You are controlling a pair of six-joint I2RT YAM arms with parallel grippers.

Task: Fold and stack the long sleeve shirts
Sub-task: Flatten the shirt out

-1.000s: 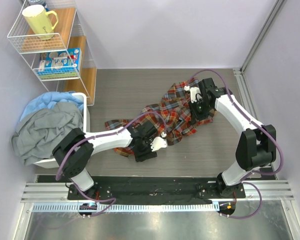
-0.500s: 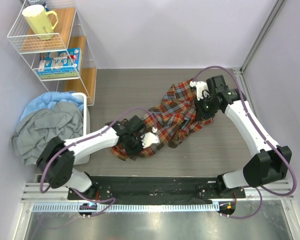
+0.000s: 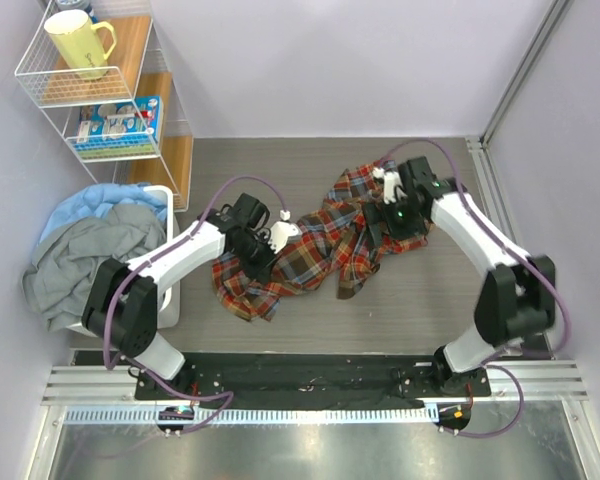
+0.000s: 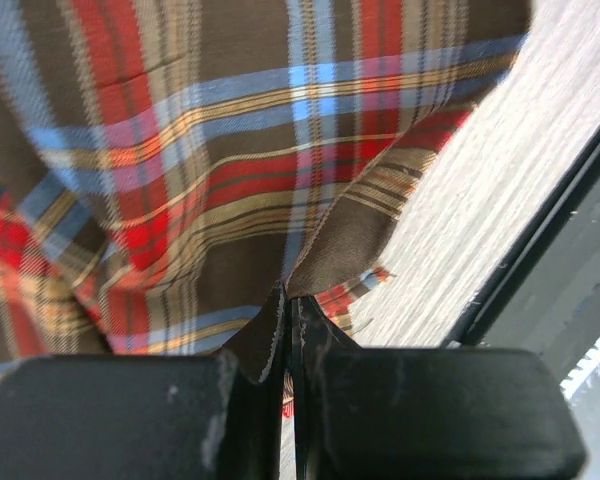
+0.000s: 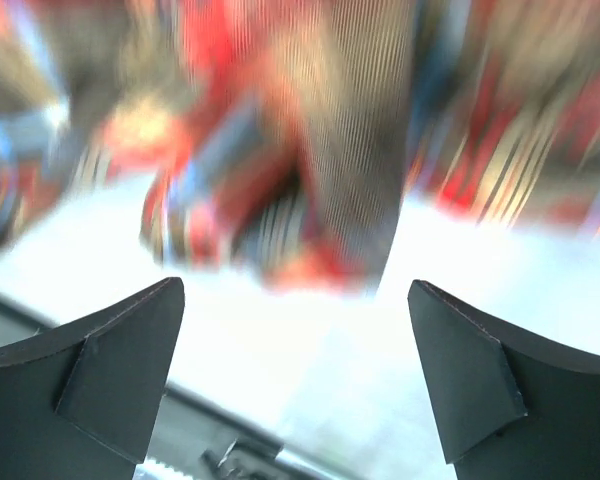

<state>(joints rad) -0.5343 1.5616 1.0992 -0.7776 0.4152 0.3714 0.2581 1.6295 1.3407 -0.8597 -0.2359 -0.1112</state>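
Top external view has the tartan plaid flannel shirt (image 3: 315,250) bunched on the grey table (image 3: 280,170), stretched between the two arms. The left gripper (image 3: 263,243) is at the shirt's left part. In the left wrist view its fingers (image 4: 130,420) are pinched together on a fold of the plaid. The right gripper (image 3: 388,218) is over the shirt's right end, its fingers (image 5: 100,370) spread wide with nothing between them. The cloth beyond them is blurred.
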